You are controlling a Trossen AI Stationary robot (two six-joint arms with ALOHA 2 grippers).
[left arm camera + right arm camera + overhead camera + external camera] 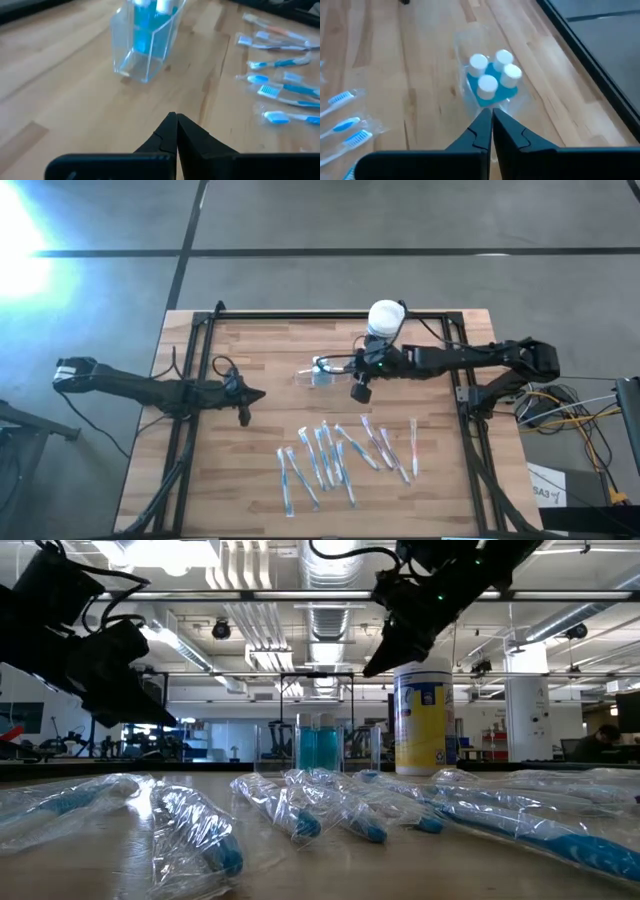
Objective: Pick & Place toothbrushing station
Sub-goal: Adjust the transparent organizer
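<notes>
Left hand (pixel 262 394) sits above the left-centre of the bench (pixel 250 470), fingers pressed together, pinching nothing. It is well short of the holder and appears to be waiting.

The toothbrushing station (pixel 320 373), a clear plastic holder, stands upright on the bench near its middle, toward the far side. It carries blue-bodied, white-capped items in the middle; both ends look empty. Nearer the front edge lies a spread of wrapped toothbrushes (pixel 335 455), well apart from the holder.

Right hand (pixel 350 366) hangs just beside and above the station, fingers pressed together with nothing between them. Behind it stands a white canister (pixel 385 318) with a yellow and blue label.

Judgement: the pick step is not yet achieved. The station rests on the bench ungripped, and the right hand is placed for an approach. The next move would call for spreading the fingers, descending over a wall of the holder and closing on it without tipping the contents.

View comparison: the right wrist view shows four white caps (pixel 492 73) from above, with the fingertips (pixel 485 119) meeting just short of them. The left wrist view shows one of the holder's empty ends and clear walls. The low view shows the right hand raised above the holder's top, which the high view cannot confirm.
</notes>
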